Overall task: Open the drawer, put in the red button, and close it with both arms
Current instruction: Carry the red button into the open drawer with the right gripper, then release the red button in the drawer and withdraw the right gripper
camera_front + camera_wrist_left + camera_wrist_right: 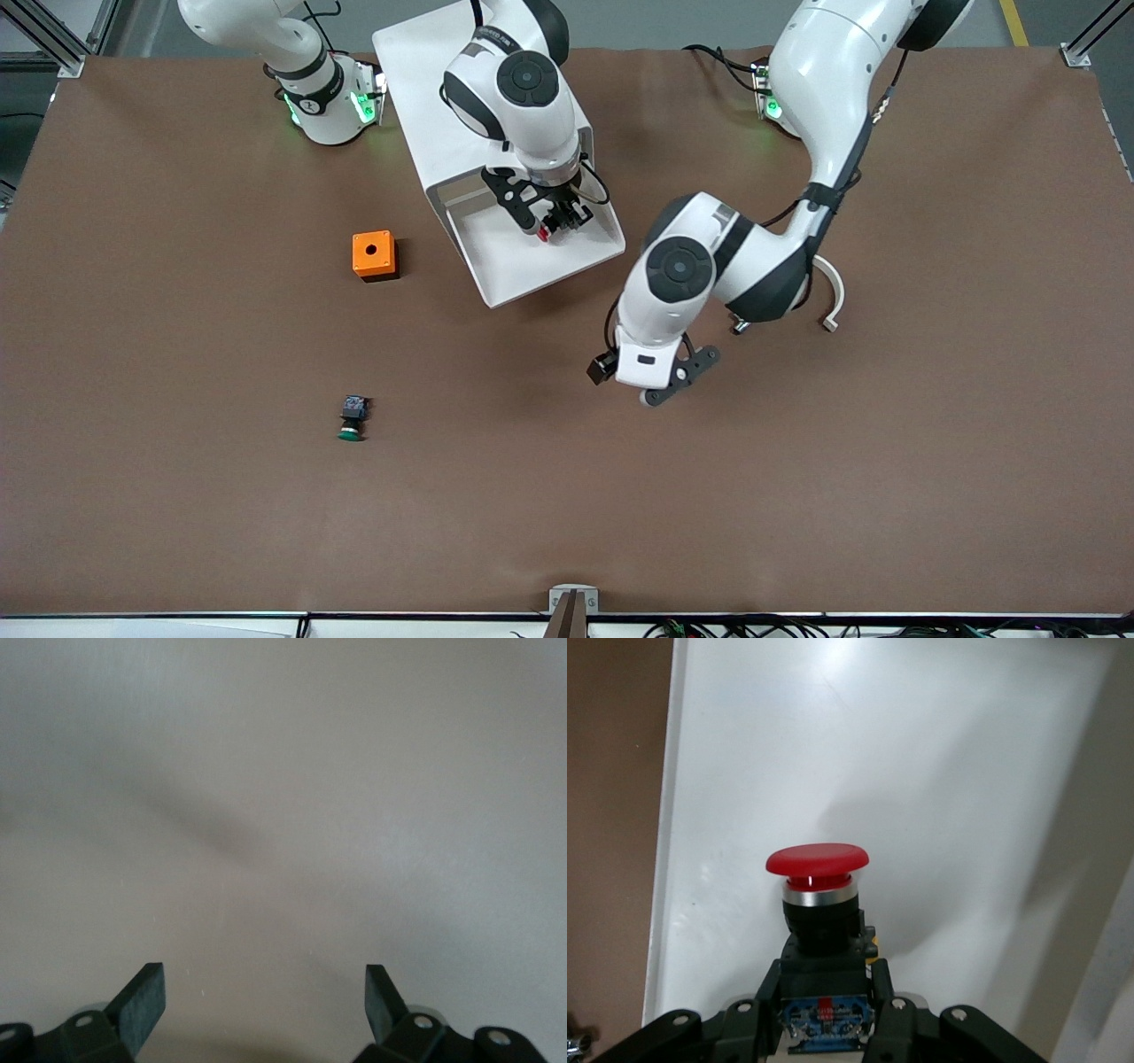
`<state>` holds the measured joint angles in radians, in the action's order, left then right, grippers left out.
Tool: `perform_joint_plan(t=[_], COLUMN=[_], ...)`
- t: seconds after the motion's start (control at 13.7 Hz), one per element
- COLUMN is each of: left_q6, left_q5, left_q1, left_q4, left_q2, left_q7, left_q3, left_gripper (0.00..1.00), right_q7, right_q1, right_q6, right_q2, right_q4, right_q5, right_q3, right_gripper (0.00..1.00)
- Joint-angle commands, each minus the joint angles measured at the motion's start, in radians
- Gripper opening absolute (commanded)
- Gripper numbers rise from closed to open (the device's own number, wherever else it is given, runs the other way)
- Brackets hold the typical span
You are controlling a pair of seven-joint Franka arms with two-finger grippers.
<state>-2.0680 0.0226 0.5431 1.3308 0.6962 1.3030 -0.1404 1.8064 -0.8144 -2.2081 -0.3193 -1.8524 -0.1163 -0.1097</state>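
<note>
I see a brown tabletop (177,514) filling my view, aluminium frame posts (53,40) at its corners, grey floor (673,22) past its top edge.

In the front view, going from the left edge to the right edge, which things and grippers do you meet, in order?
green button → orange box → right gripper, jaws shut on the red button, over the open white drawer → left gripper, jaws open, over the bare table.

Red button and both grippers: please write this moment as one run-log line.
drawer: open | red button: held over drawer | right gripper: shut on red button | left gripper: open over table, moving
</note>
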Motion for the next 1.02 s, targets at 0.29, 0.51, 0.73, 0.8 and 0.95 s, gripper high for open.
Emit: perform_joint_plan(t=[0.29,0.51,0.73,0.8,0.95], left_q6=[-0.004,-0.006,-0.004,-0.004,-0.004], left_q5=[0.007,0.007,0.007,0.007,0.007], left_q1=[0.037,0.037,0.037,0.037,0.037], left_q4=[0.074,0.077,0.077,0.077,0.080], left_q2=[-0.044,-0.043,-0.043,-0.043,-0.043], left_q7=[0.035,0.033,0.033,0.033,0.033], left_q3=[-0.060,-0.065,-0.065,-0.065,-0.065], left_gripper=[0.99,0.99,0.99,0.99,0.99], right_q7=[0.047,0.007,-0.307,-0.373,-0.519], right_q1=[-0.009,0.000,0.029,0.058,0.119], right_q6=[-0.027,-0.016,0.095,0.146,0.233], right_q2=[-0.035,-0.034,0.008,0.022,0.061], right_q4=[0.022,0.042,0.061,0.080,0.116], right_q5=[0.006,0.040,0.053,0.053,0.055], right_q3=[0.008,0.008,0.013,0.013,0.013], right_gripper=[0.99,1.00,1.00,1.00,1.00])
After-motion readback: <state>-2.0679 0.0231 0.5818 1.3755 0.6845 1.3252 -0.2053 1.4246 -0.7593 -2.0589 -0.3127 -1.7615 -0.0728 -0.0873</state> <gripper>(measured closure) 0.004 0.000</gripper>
